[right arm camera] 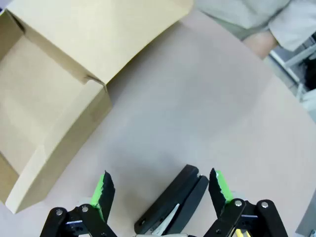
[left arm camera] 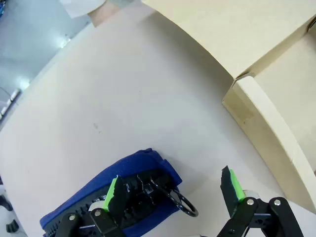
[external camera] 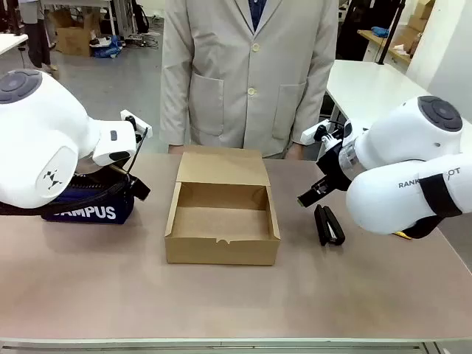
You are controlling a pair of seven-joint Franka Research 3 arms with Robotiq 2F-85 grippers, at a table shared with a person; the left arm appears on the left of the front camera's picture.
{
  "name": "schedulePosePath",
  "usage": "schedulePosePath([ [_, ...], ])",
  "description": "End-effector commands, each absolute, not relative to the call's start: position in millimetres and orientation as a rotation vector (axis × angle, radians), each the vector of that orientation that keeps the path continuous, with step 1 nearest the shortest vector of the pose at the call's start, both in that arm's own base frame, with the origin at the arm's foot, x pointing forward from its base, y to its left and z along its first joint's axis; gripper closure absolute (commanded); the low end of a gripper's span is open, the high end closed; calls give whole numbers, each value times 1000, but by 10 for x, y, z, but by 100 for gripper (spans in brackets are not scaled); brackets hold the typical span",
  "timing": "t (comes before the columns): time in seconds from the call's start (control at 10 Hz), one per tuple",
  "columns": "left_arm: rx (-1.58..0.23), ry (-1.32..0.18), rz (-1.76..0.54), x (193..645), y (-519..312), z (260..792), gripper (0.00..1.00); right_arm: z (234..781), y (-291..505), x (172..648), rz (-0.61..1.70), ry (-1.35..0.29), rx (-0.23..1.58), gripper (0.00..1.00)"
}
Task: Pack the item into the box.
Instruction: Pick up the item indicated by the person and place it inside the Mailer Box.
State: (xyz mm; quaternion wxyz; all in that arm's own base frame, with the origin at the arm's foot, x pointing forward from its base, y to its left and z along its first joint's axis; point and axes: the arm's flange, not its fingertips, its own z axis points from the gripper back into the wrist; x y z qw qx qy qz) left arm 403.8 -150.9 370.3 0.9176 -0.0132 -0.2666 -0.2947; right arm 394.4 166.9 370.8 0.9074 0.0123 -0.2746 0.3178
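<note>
Left of the cardboard box, the navy CAMPUS pouch lies under the wide-open left end effector, where a zip-end grab might let limp fabric sag and snag the box wall; the right end effector gapes over the stapler.

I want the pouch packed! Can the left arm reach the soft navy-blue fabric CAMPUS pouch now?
Probably yes: the open left end effector hangs right at the soft navy-blue fabric zip pouch, one green pad over its zip end, nothing in between.
</note>
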Motion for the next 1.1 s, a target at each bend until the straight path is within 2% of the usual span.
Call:
schedulePosePath([
  [0.0,-27,-549,-606,4038,-1510,3703,0,3708,1669,3944,656,-567,25,0],
  [0.9,-27,-549,-606,4038,-1510,3703,0,3708,1669,3943,657,-567,25,0],
  [1.0,-27,-548,-606,4038,-1509,3703,0,3984,1571,3826,670,-589,-17,0],
])
